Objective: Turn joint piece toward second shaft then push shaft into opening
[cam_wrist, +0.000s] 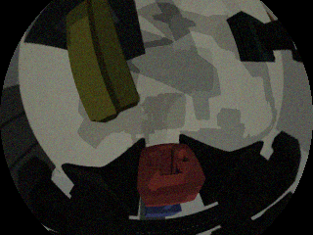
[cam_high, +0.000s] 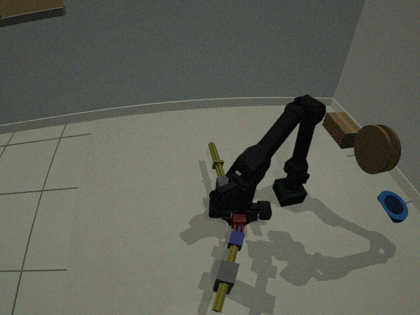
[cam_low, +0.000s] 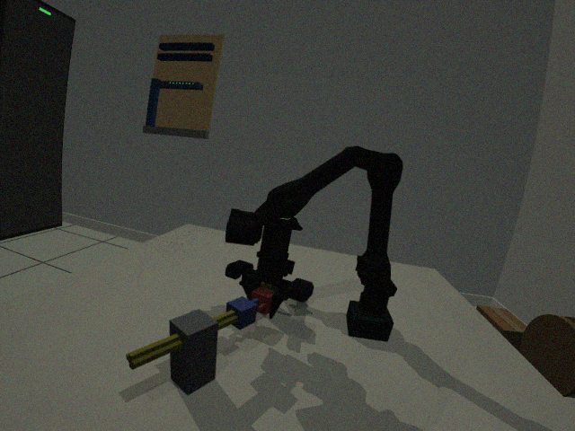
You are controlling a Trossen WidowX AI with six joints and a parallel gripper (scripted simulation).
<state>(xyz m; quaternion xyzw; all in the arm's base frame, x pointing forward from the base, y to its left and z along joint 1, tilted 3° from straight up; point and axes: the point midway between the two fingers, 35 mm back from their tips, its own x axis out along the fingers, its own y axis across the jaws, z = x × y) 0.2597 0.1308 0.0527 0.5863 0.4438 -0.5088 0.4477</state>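
My gripper (cam_high: 238, 222) (cam_low: 263, 304) (cam_wrist: 162, 139) is shut on the red joint piece (cam_high: 239, 218) (cam_low: 263, 296) (cam_wrist: 171, 187), one finger on either side. The red piece hangs on a blue hinge part (cam_high: 236, 238) (cam_low: 241, 312) (cam_wrist: 162, 211) at the end of the first yellow shaft (cam_high: 221, 297) (cam_low: 155, 350). That shaft runs through a grey block (cam_high: 228, 270) (cam_low: 192, 355). The second yellow shaft (cam_high: 214, 152) (cam_wrist: 85, 59) passes through its own block (cam_high: 222, 181) (cam_wrist: 131, 31). In the wrist view its end stands apart from the red piece. I cannot tell exactly where the opening points.
The yellow collar (cam_high: 218, 164) sits on the second shaft, beyond its block. The arm's dark base (cam_high: 290, 192) (cam_low: 368, 321) (cam_wrist: 251, 39) stands to the right of the shafts. A blue ring-shaped thing (cam_high: 380, 198), a round brown object (cam_high: 372, 149) and a wooden box (cam_high: 338, 126) are farther right.
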